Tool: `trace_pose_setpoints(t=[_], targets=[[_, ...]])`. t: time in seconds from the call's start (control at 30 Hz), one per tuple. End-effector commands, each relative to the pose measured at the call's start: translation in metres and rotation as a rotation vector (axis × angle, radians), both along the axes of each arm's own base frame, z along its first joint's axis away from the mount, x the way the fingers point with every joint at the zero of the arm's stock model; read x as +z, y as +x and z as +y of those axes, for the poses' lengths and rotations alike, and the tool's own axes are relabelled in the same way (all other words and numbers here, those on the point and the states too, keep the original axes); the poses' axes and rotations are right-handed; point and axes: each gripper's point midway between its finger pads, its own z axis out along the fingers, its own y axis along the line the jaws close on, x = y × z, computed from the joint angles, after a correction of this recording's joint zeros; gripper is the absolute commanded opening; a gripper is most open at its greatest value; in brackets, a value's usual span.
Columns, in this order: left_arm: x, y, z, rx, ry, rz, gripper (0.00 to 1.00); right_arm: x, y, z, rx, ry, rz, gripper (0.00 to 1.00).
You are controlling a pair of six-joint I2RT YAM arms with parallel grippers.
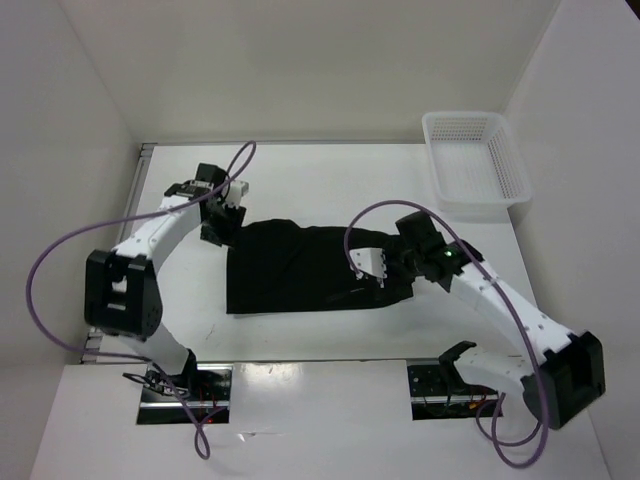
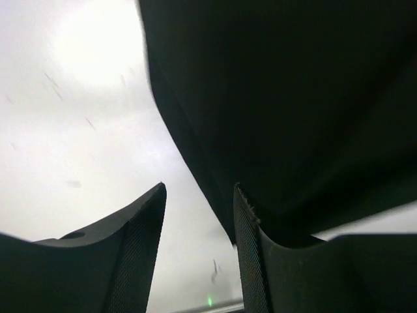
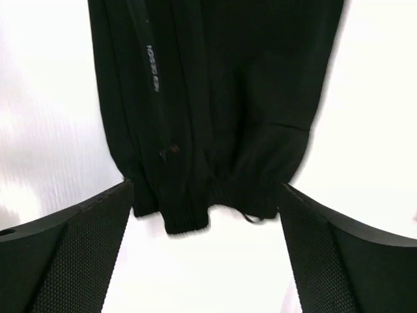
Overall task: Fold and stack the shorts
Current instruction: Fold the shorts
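Note:
The black shorts (image 1: 300, 268) lie flat on the middle of the white table. My left gripper (image 1: 221, 228) is open at their far left corner. In the left wrist view the left gripper (image 2: 199, 189) straddles the edge of the shorts (image 2: 287, 104), with the right finger (image 2: 251, 261) above the fabric. My right gripper (image 1: 371, 268) hangs open over the right end. In the right wrist view the right gripper (image 3: 205, 189) has its jaws wide apart on either side of the gathered waistband of the shorts (image 3: 215, 117), and grips nothing. A pale waistband mark (image 3: 153, 68) and a thin drawstring end (image 3: 254, 217) show.
A white plastic mesh basket (image 1: 475, 160) stands at the far right corner of the table (image 1: 300, 190). White walls close in on the left, back and right. Purple cables loop above both arms.

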Motion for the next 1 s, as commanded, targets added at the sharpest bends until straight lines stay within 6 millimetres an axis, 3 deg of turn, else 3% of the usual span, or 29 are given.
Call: trace_pose_setpoints(t=[0.0, 0.07, 0.13, 0.17, 0.23, 0.27, 0.4, 0.5, 0.6, 0.7, 0.8, 0.83, 0.87, 0.93, 0.97], targets=[[-0.008, 0.058, 0.014, 0.058, 0.014, -0.071, 0.54, -0.023, 0.021, 0.015, -0.067, 0.021, 0.087, 0.94], [-0.022, 0.077, 0.014, 0.066, 0.007, -0.053, 0.54, -0.028, 0.028, 0.023, -0.082, 0.041, 0.107, 0.86], [-0.011, 0.103, 0.012, 0.067, -0.021, -0.100, 0.54, -0.026, 0.036, 0.030, -0.089, 0.068, 0.099, 0.77], [-0.015, 0.112, 0.011, 0.067, -0.040, -0.099, 0.54, -0.013, 0.042, 0.036, -0.088, 0.099, 0.080, 0.64], [-0.008, 0.129, 0.011, 0.067, -0.065, -0.136, 0.54, -0.005, 0.056, 0.036, -0.156, 0.153, 0.100, 0.50], [-0.016, 0.131, 0.010, 0.068, -0.063, -0.126, 0.55, 0.005, 0.060, 0.039, -0.166, 0.191, 0.100, 0.40], [-0.033, 0.126, -0.011, 0.019, -0.171, -0.046, 0.55, -0.003, 0.070, 0.042, -0.194, 0.212, 0.118, 0.39], [-0.047, 0.110, -0.024, -0.009, -0.224, 0.026, 0.59, -0.029, 0.069, 0.040, -0.210, 0.161, 0.155, 0.39], [-0.074, 0.089, -0.032, -0.021, -0.224, 0.113, 0.61, -0.055, 0.068, 0.033, -0.237, 0.109, 0.183, 0.38], [-0.098, 0.086, -0.024, -0.003, -0.181, 0.146, 0.62, -0.079, 0.061, 0.020, -0.203, 0.009, 0.182, 0.35], [-0.110, 0.091, -0.021, 0.005, -0.158, 0.147, 0.47, -0.103, 0.029, 0.005, -0.062, -0.169, 0.211, 0.30], [-0.108, 0.097, -0.021, 0.003, -0.160, 0.128, 0.39, -0.106, 0.017, 0.000, -0.012, -0.222, 0.227, 0.29], [-0.108, 0.097, -0.021, 0.003, -0.160, 0.128, 0.19, -0.106, 0.009, 0.000, 0.015, -0.243, 0.227, 0.27], [-0.108, 0.097, -0.020, 0.006, -0.152, 0.127, 0.02, -0.108, 0.005, -0.005, 0.011, -0.260, 0.235, 0.19], [-0.109, 0.098, -0.017, 0.012, -0.136, 0.124, 0.00, -0.111, 0.002, -0.009, 0.020, -0.281, 0.240, 0.17]])
